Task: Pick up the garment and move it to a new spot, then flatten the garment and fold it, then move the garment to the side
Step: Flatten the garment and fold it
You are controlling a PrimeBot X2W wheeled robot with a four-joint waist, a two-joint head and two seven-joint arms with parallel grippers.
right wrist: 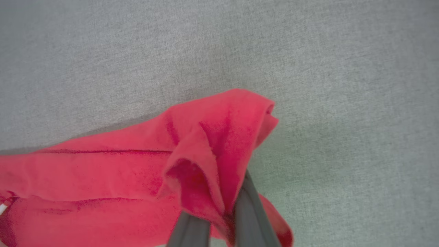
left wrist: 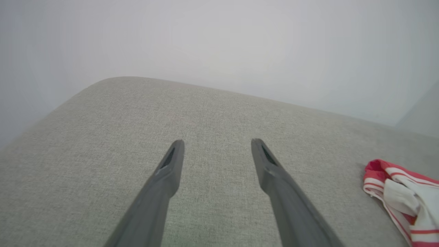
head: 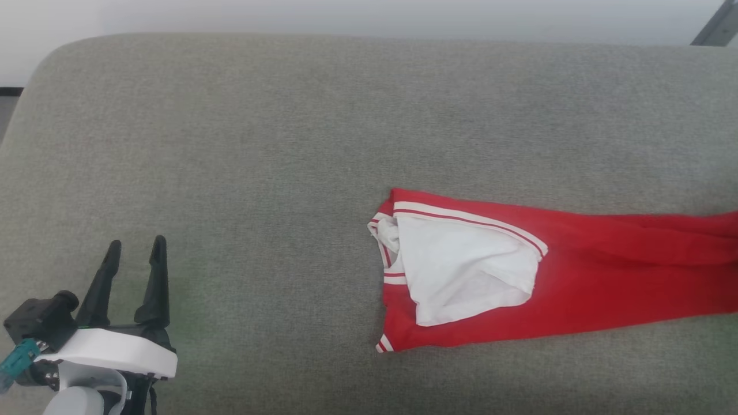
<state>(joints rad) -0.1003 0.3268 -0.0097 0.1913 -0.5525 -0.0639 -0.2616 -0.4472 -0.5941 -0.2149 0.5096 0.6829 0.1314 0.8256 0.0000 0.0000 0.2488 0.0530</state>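
The garment, a red jersey T-shirt, lies in a long folded strip across the right of the grey cushion, white sleeve and striped trim on top at its left end. That striped end shows at the right edge of the left wrist view. My left gripper hovers at the lower left, open, far from the cloth, with nothing between its fingers. My right gripper is shut on a bunched red fold of the garment, which drapes over its fingers.
The cushion's rounded far edge meets a pale wall. A dark strip of floor shows at the left edge and a grey bar at the top right corner. Bare grey fabric lies between my left gripper and the garment.
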